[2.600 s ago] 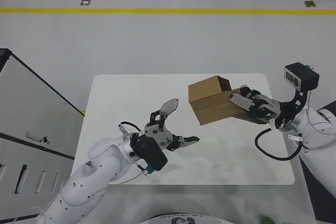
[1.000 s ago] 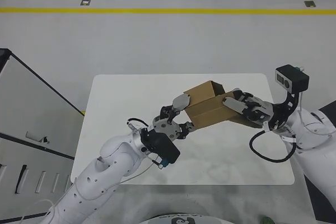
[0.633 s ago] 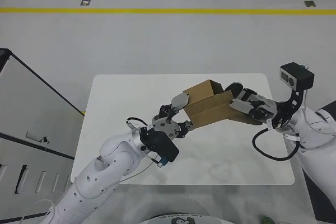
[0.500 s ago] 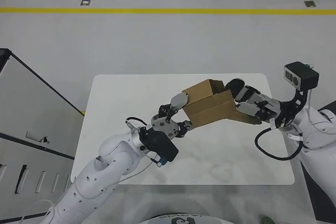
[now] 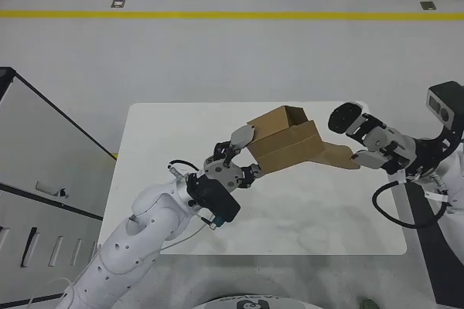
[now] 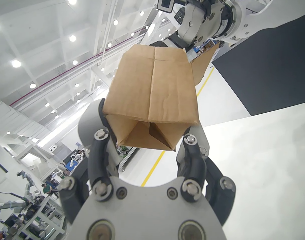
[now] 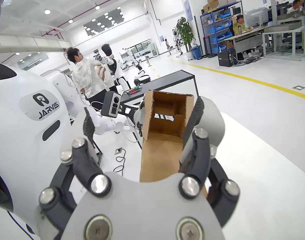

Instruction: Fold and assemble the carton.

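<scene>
From above, the brown carton [image 5: 282, 137] sits over the white desk [image 5: 162, 139], between two arms. The left wrist view shows the left end effector [image 6: 147, 136] squeezing the carton's near end from both sides. The right wrist view looks into the carton's open end. There the right end effector [image 7: 145, 118] is spread wide, with one finger [image 7: 205, 118] beside a loose flap [image 7: 157, 158].

Overhead plus 2 wrist-close; shared carton [image 5: 282, 139]

White table [image 5: 178, 131], grey floor [image 5: 216, 62], yellow line [image 5: 232, 15]
</scene>
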You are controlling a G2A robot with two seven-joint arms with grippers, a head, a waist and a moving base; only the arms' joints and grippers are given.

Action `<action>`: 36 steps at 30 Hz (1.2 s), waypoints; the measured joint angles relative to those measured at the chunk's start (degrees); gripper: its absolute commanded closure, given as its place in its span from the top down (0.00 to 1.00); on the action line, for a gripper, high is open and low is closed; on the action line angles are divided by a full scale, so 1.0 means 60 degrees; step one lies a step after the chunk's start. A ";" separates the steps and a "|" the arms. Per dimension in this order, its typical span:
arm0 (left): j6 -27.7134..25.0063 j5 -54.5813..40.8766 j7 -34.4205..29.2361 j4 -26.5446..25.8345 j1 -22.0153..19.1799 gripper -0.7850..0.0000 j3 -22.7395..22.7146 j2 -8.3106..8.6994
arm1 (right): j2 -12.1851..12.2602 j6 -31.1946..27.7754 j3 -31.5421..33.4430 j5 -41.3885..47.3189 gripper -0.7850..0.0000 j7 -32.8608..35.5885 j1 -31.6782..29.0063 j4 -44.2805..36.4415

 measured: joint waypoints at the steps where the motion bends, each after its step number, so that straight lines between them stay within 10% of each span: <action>1: 0.0005 -0.0002 0.0000 0.0000 0.0000 0.00 0.0000 0.0000 | 0.0000 0.0001 -0.0003 0.0000 0.00 -0.0002 0.0001 0.0002; 36: -0.0281 0.0361 0.0217 -0.0186 0.0199 0.00 -0.0109 -0.0036 | -0.0232 0.1194 -0.0947 -0.0378 0.00 0.0801 0.0914 0.0055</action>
